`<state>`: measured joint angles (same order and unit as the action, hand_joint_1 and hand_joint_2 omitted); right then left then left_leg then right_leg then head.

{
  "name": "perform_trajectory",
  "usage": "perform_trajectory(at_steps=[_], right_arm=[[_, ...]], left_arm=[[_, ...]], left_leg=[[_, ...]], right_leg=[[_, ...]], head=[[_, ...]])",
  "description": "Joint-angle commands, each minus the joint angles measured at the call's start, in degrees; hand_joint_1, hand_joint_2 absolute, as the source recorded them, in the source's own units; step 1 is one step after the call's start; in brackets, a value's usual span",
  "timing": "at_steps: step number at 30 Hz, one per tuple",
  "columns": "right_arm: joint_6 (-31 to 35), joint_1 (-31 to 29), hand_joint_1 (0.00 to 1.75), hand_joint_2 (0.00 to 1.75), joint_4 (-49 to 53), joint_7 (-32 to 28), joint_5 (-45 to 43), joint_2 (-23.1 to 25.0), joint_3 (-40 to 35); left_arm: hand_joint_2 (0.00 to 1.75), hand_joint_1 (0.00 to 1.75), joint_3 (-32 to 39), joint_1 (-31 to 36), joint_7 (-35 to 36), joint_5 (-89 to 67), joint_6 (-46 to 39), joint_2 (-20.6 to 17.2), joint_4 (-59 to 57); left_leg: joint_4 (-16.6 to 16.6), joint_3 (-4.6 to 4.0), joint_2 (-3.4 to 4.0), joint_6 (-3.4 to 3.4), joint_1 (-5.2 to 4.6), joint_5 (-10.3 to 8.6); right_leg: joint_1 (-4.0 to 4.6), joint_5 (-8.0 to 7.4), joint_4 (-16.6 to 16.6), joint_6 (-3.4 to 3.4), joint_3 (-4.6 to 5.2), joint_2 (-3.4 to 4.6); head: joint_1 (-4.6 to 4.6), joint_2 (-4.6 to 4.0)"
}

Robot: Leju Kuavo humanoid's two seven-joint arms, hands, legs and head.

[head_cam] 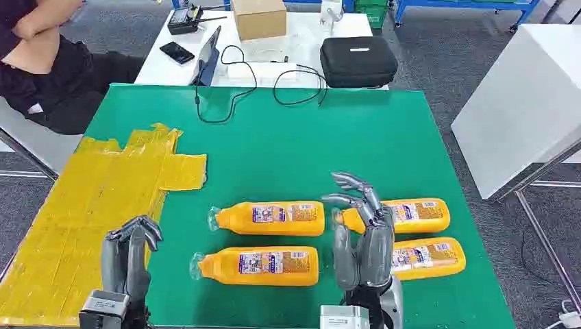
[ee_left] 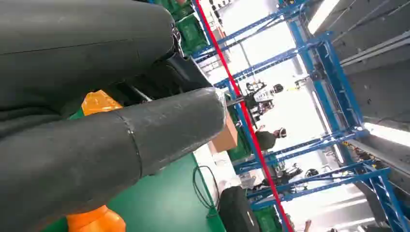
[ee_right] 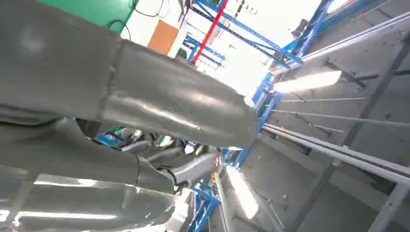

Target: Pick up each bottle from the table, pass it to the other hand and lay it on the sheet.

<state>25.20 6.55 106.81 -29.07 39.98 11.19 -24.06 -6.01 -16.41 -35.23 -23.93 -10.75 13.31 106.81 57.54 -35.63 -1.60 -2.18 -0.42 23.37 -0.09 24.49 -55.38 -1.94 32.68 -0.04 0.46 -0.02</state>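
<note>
Several orange bottles lie on their sides on the green table [head_cam: 274, 151]: a far-left bottle [head_cam: 270, 218], a near-left bottle [head_cam: 259, 266], a far-right bottle [head_cam: 411, 214] and a near-right bottle [head_cam: 428, 256]. My right hand [head_cam: 362, 236] stands upright between the left and right pairs, fingers apart, holding nothing, and hides the neck end of the near-right bottle. My left hand [head_cam: 129, 257] is raised at the near left over the edge of the yellow sheet [head_cam: 89, 205], fingers slightly curled and empty. Its thumb [ee_left: 121, 145] fills the left wrist view, with orange bottle parts [ee_left: 96, 220] behind it.
A person [head_cam: 41, 62] sits at the far left. Behind the green table a white table [head_cam: 274, 51] carries a black case [head_cam: 357, 60], cardboard box [head_cam: 259, 17], phone [head_cam: 177, 52], tablet and cables. Another white table [head_cam: 527, 96] stands to the right.
</note>
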Motion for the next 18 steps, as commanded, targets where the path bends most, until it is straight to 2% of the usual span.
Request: perform_trajectory(at_steps=[1, 3, 7, 8, 11, 12, 13, 14, 18], right_arm=[[-15.8, -8.4, 1.75, 0.0, -23.1, -8.2, -26.7, 6.0, -1.7], [-15.8, -8.4, 1.75, 0.0, -23.1, -8.2, -26.7, 6.0, -1.7], [-15.8, -8.4, 1.75, 0.0, -23.1, -8.2, -26.7, 6.0, -1.7], [-15.4, -8.2, 1.75, 0.0, -22.7, -8.6, -27.4, 5.1, -1.8], [-15.0, -7.6, 1.75, 0.0, -22.2, -8.7, -27.8, 5.2, -2.3], [-14.7, -7.5, 1.75, 0.0, -22.3, -8.7, -27.7, 5.3, -2.4], [-13.0, -7.4, 0.58, 0.0, -22.6, -9.0, -27.1, 5.3, -2.7], [-11.5, -7.3, 0.0, 0.0, -22.8, -9.1, -26.7, 5.5, -2.7], [-11.0, -7.0, 0.0, 0.0, -23.1, -8.9, -26.4, 5.1, -3.0]], left_arm=[[0.0, 1.75, -7.2, 10.6, -4.8, 10.4, 5.1, 4.8, -12.2], [0.0, 1.75, -7.2, 10.6, -4.8, 10.4, 5.1, 4.8, -12.2], [0.0, 1.75, -7.2, 10.6, -4.8, 10.4, 5.1, 4.8, -12.2], [0.0, 1.75, -10.5, 10.9, -4.8, 11.5, 1.1, 2.5, -12.9], [0.0, 1.75, -12.0, 10.1, -4.8, 12.9, 0.1, 1.3, -12.6], [0.0, 1.48, -11.9, 9.9, -4.8, 13.5, 0.5, 1.3, -12.8], [0.0, 0.0, -10.7, 9.3, -4.8, 14.0, 2.9, 1.6, -14.0], [0.0, 0.0, -10.2, 9.2, -4.8, 12.8, 3.0, 1.5, -14.4], [0.0, 0.0, -8.9, 8.6, -4.8, 15.0, 2.2, 2.1, -13.1]], left_leg=[[-0.1, 0.18, 0.05, 0.08, 0.02, -0.02], [-0.2, 0.38, 0.07, 0.18, 0.04, -0.07], [-0.1, 0.24, -0.02, 0.03, 0.02, -0.12], [-0.1, 0.35, 0.14, 0.09, 0.01, -0.05], [-0.1, 0.28, 0.17, 0.09, 0.0, -0.08], [-0.1, 0.37, 0.2, 0.14, 0.04, -0.03], [-0.1, 0.35, 0.17, 0.11, -0.01, -0.06], [-0.1, 0.22, 0.16, 0.06, 0.0, -0.09], [-0.1, 0.27, 0.26, 0.11, 0.0, -0.04]], right_leg=[[0.02, -0.02, 0.1, 0.01, -0.19, -0.01], [0.05, -0.06, 0.2, 0.03, -0.39, -0.07], [0.03, -0.04, 0.1, 0.02, -0.28, -0.04], [0.02, 0.0, 0.1, 0.02, -0.33, 0.08], [0.02, -0.1, 0.1, 0.15, -0.27, -0.02], [0.05, -0.06, 0.1, 0.17, -0.37, -0.02], [0.01, -0.07, 0.1, 0.16, -0.32, -0.01], [0.02, -0.13, 0.1, 0.15, -0.21, 0.04], [0.02, -0.12, 0.1, 0.16, -0.24, 0.11]], head=[[0.0, 0.0], [0.02, 0.0], [0.04, 0.0], [0.04, 0.0], [0.02, 0.0], [0.02, 0.0], [0.02, 0.0], [0.04, 0.0], [0.02, 0.0]])
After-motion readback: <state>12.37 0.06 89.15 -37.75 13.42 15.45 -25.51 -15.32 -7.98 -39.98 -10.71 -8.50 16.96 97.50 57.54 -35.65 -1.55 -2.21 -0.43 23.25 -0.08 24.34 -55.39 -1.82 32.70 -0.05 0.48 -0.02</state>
